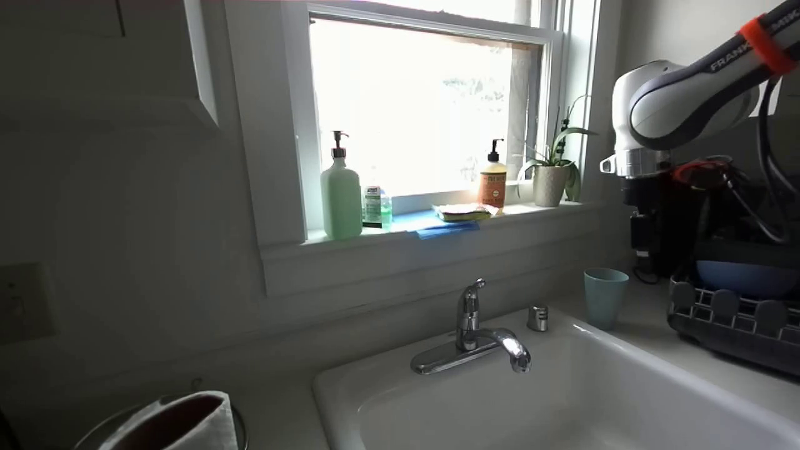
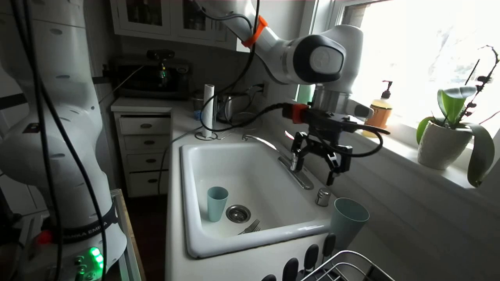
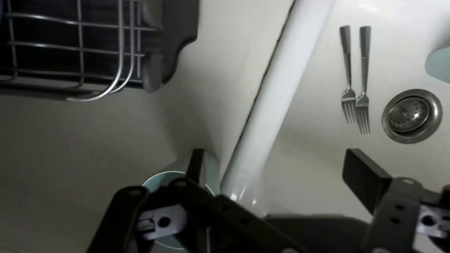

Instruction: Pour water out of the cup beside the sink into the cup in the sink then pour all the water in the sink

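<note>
My gripper (image 2: 313,171) hangs above the faucet side of the white sink (image 2: 258,240), pointing down. In the wrist view its fingers (image 3: 365,179) stand wide apart with nothing between them. The cup beside the sink (image 2: 349,224) is pale blue-green and upright on the counter, just past the sink's corner; it shows in both exterior views, below the gripper and apart from it. In the wrist view, one finger partly covers this cup (image 3: 160,181). A similar cup in the sink (image 2: 216,205) stands upright near the drain. No water can be made out in either cup.
A chrome faucet (image 1: 469,319) rises from the back rim, near a small chrome cap (image 1: 537,318). Two forks (image 3: 364,70) lie by the drain (image 3: 409,114). A dish rack (image 3: 81,45) borders the counter cup. Bottles and a potted plant (image 1: 549,184) line the sill.
</note>
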Tool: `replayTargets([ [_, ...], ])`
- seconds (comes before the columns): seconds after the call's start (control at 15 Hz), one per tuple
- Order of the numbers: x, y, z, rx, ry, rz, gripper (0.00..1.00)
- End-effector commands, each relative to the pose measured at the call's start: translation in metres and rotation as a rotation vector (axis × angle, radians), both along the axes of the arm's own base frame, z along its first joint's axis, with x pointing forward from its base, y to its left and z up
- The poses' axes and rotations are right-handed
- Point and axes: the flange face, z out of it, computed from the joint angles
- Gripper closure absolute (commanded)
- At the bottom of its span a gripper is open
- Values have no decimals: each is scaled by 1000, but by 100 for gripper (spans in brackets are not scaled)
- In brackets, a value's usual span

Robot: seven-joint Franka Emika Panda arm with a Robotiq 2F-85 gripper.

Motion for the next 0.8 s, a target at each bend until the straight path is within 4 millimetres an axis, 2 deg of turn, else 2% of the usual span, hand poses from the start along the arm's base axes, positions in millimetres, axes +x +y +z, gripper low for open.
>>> replayTargets([
  [0.0,31,-48,-10,3,-9,83,0],
  [0.2,52,-78,-15,-16,-35,75,0],
  [0.27,32,-59,-11,-20,-16,67,0],
  [0.33,35,-64,-15,-23,-13,64,0],
  [0.53,36,-62,-17,-20,-10,67,0],
  [0.73,48,-82,-32,-16,19,55,0],
])
